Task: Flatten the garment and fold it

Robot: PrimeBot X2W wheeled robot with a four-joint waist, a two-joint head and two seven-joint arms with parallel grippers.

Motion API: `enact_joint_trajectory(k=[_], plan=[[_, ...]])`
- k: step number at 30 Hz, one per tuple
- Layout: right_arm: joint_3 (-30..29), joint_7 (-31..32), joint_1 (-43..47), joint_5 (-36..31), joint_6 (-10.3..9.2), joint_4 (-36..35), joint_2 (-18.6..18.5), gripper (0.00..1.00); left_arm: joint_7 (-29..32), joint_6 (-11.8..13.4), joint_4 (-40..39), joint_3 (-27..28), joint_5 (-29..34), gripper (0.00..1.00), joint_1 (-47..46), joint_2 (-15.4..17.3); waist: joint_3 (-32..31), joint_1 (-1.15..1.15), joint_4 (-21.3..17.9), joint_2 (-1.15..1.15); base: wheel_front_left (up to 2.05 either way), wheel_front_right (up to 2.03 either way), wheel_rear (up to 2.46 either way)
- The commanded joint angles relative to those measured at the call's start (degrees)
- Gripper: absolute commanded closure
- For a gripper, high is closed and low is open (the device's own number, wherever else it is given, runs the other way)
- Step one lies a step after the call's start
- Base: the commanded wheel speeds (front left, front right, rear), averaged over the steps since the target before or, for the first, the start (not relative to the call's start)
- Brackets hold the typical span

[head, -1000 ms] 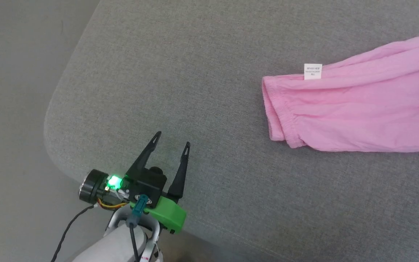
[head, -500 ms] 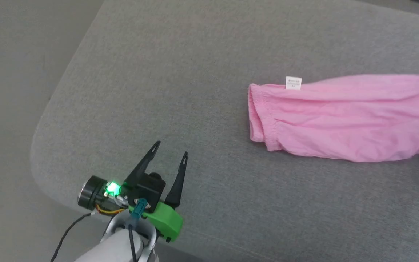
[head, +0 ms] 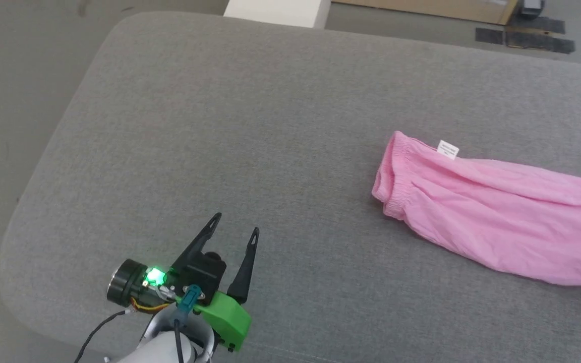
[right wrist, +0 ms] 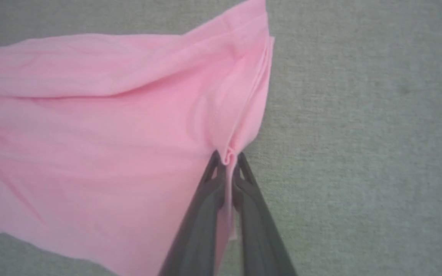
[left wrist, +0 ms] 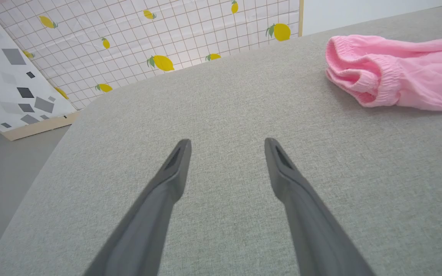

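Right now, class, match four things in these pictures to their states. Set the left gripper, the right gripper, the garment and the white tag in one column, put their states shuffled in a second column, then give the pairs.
Things
1. left gripper
2. right gripper
3. garment
4. white tag

States
A. sticking out beside the gathered waistband
B. shut on a pinch of pink cloth
C. open above the bare grey cushion
D. stretched out on the cushion's right part

Pairs: 1-C, 2-B, 3-D, 4-A
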Motion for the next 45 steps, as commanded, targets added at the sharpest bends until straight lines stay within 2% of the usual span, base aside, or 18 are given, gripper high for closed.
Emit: enact_joint_trajectory(k=[1,7,14,23,30,38,45], plan=[[-1.5,-1.0,1.2,-1.3,-0.09,-0.3,1.1,1.0,0.2,0.4,-0.2,0.1,-0.4,0.0,0.8,0.4,-0.7,0.0,-1.2,-0.01,0.0,0.0,0.0],[-5.9,-4.2,2.0,-3.9,-0.09,-2.5,5.5,1.0,0.9,0.2,-0.4,-0.2,-0.8,0.0,0.9,0.6,-0.6,0.0,-1.1,-0.01,0.0,0.0,0.0],[-5.8,-5.1,1.0,-3.1,-0.09,-9.8,8.8,1.0,1.6,0.3,-0.2,-0.4,-1.3,0.0,1.1,0.7,-2.1,0.0,-0.3,-0.01,0.0,0.0,0.0],[-3.6,-2.2,0.0,-1.2,-0.09,-19.6,12.7,1.0,2.1,0.9,-0.1,-0.6,-1.6,0.0,1.2,0.4,-3.2,0.0,2.4,-0.01,0.0,0.0,0.0],[0.3,2.4,-0.7,-1.7,-0.09,-25.1,18.0,1.0,2.0,1.3,0.1,-0.7,-1.8,0.0,1.3,0.3,-2.9,0.0,5.0,-0.01,0.0,0.0,0.0],[3.3,5.2,-2.3,-5.6,-0.09,-24.0,22.0,1.0,1.6,1.4,0.6,-0.9,-1.7,0.0,0.7,-0.5,-1.2,0.0,7.9,-0.01,0.0,0.0,0.0],[7.8,4.6,-3.8,-9.8,-0.09,-19.9,21.0,1.0,1.1,1.5,1.3,-0.8,-1.7,0.0,0.2,-1.3,0.5,0.0,9.5,-0.01,0.0,0.0,0.0]])
